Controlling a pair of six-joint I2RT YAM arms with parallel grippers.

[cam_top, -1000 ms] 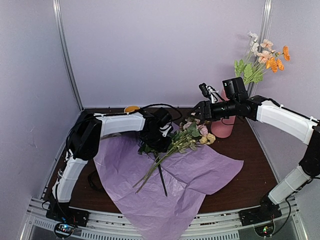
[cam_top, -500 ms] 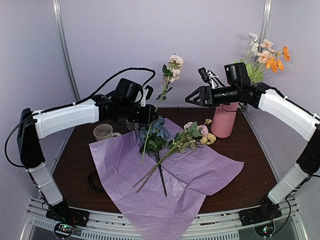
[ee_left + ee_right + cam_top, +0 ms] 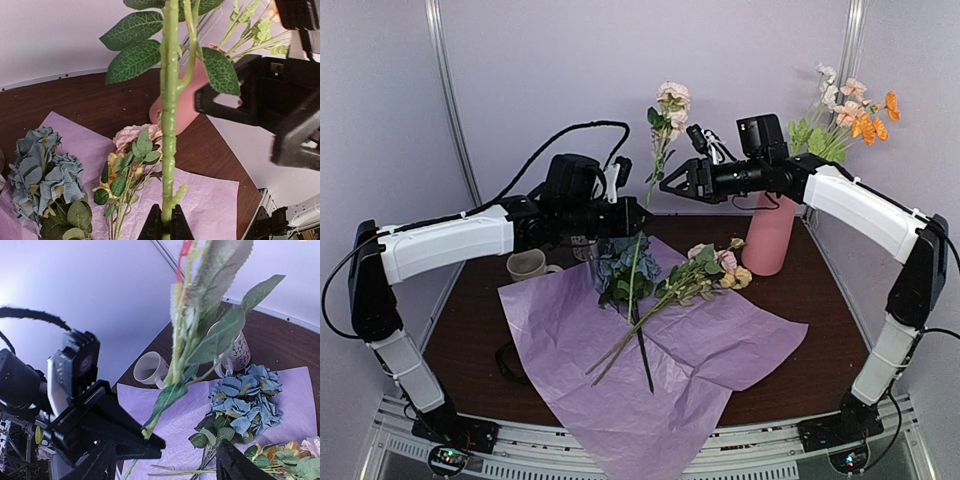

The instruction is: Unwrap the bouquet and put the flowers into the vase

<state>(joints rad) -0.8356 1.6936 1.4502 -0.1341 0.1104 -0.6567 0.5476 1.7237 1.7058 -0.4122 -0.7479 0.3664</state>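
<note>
My left gripper (image 3: 640, 214) (image 3: 166, 227) is shut on the lower stem of a pink-bloomed flower (image 3: 669, 102) (image 3: 169, 115), held upright above the table. My right gripper (image 3: 666, 186) (image 3: 165, 467) is open, its tips close beside that leafy stem (image 3: 186, 350), apart from it. The bouquet is unwrapped: lilac tissue paper (image 3: 660, 360) lies flat with a blue bloom (image 3: 624, 264) (image 3: 250, 395) and a pink-yellow bunch of flowers (image 3: 712, 266) (image 3: 131, 150) on it. The pink vase (image 3: 769, 236) (image 3: 186, 97) stands at the back right with several flowers (image 3: 848, 112) in it.
A white mug (image 3: 527, 264) (image 3: 148, 369) stands at the paper's left corner. A patterned mug (image 3: 235, 351) stands behind the blue bloom. A dark strip (image 3: 643, 362) lies among the loose stems. Purple walls close in the back and both sides.
My left arm has lifted the pink flower off the paper and raised it upright. My right gripper has swung left from beside the vase toward the stem and opened a little wider.
</note>
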